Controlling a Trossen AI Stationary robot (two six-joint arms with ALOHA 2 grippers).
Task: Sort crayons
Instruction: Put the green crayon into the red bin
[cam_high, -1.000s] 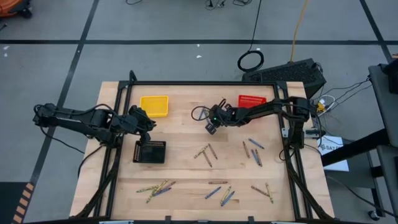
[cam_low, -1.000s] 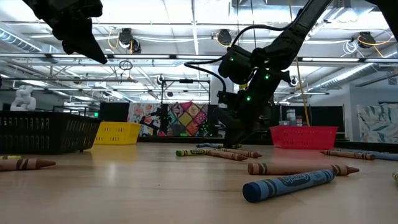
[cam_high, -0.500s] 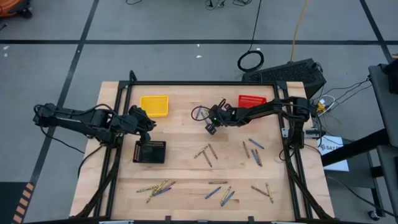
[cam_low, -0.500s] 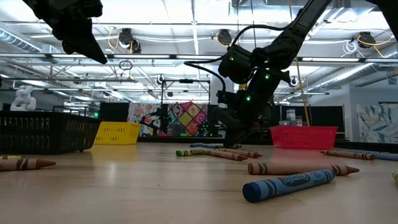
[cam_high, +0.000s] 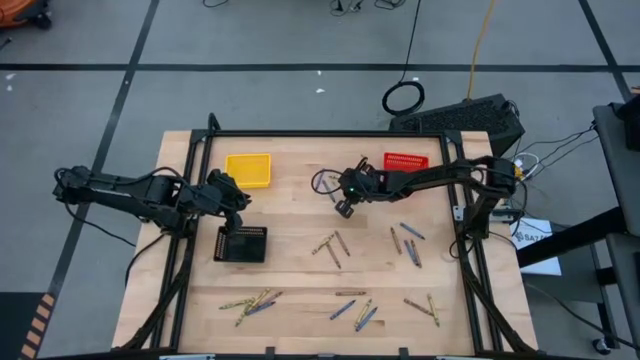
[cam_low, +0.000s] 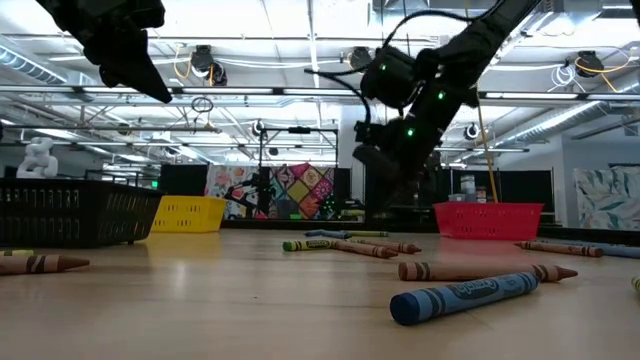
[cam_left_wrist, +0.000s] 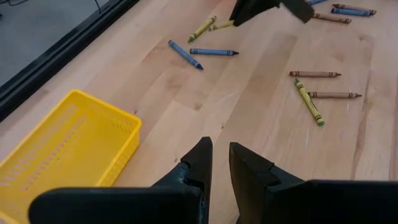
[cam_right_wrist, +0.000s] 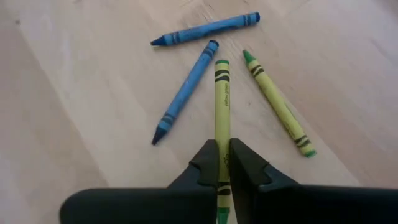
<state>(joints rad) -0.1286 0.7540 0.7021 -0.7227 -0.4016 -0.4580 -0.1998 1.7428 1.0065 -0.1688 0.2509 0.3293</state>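
While the wooden table (cam_high: 300, 225) fills the middle of the high view, the two dark arms reach in over it from either side, the left arm coming from the left edge and the right arm from the right rear corner. Three mesh baskets sit on the table: a black basket (cam_high: 241, 243) toward the left, a yellow basket (cam_high: 248, 169) behind it near the back edge, and a red basket (cam_high: 405, 161) at the back toward the right. The left gripper (cam_high: 228, 192) hangs between the yellow and black baskets, raised above the table in the low view; its jaws stand a little apart with nothing between them, as the left wrist view shows. The right gripper (cam_right_wrist: 222, 163) is lifted off the table near the middle of the back half, to the left of the red basket, and its jaws are clamped on a yellow-green crayon (cam_right_wrist: 221, 106) that sticks out forward past the fingertips. Beneath it on the wood lie two blue crayons (cam_right_wrist: 186, 87) and another green crayon (cam_right_wrist: 277, 103), close together. The remaining crayons (cam_high: 345, 300) are scattered over the front half of the table in loose clusters, with a blue one (cam_low: 462, 296) lying nearest the low camera.
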